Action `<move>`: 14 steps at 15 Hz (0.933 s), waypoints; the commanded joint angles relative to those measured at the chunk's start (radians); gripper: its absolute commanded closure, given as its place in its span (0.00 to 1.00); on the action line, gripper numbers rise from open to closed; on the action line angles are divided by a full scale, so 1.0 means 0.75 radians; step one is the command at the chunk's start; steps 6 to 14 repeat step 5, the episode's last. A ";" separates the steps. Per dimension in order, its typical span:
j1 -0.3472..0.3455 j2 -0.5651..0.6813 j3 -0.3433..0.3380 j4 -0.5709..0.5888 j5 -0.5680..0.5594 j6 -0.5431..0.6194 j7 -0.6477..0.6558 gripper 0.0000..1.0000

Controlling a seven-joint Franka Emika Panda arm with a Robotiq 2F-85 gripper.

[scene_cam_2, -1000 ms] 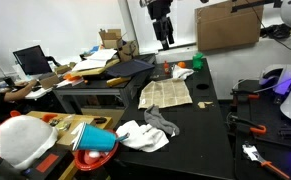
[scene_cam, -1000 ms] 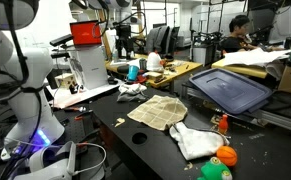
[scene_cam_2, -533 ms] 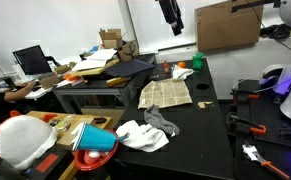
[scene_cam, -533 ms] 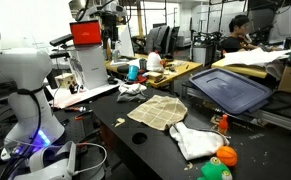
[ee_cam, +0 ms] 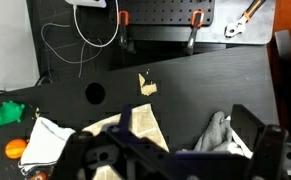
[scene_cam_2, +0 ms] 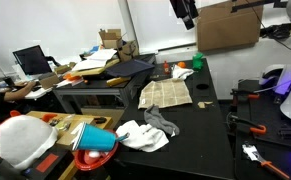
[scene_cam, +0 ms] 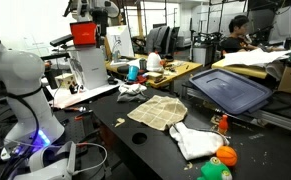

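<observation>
My gripper (scene_cam: 91,8) hangs high above the black table (scene_cam: 135,135), near the top edge in both exterior views (scene_cam_2: 188,12). It holds nothing. In the wrist view its dark fingers (ee_cam: 170,160) are spread wide at the bottom of the frame and the space between them is empty. Far below lie a tan checked cloth (ee_cam: 145,125), which also shows in both exterior views (scene_cam: 157,111) (scene_cam_2: 167,94), a grey rag (ee_cam: 217,132) (scene_cam_2: 160,122) and a white cloth (ee_cam: 47,145) (scene_cam: 193,140).
An orange ball (scene_cam: 225,156) and a green frog toy (scene_cam: 215,171) sit at a table corner. A dark bin (scene_cam: 230,90) lid lies beside the table. A cardboard box (scene_cam_2: 228,25), a round table hole (ee_cam: 95,94), a white cable (ee_cam: 70,45) and tools (ee_cam: 240,22) are nearby.
The gripper has risen and swung sideways, away from above the cloths toward the robot's base side. The things on the table have not moved.
</observation>
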 commanded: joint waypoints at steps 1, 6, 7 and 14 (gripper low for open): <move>-0.354 0.011 0.315 -0.025 0.099 -0.046 -0.018 0.00; -0.594 0.020 0.533 -0.030 0.116 -0.022 -0.057 0.00; -0.594 0.020 0.533 -0.030 0.116 -0.022 -0.057 0.00; -0.594 0.020 0.533 -0.030 0.116 -0.022 -0.057 0.00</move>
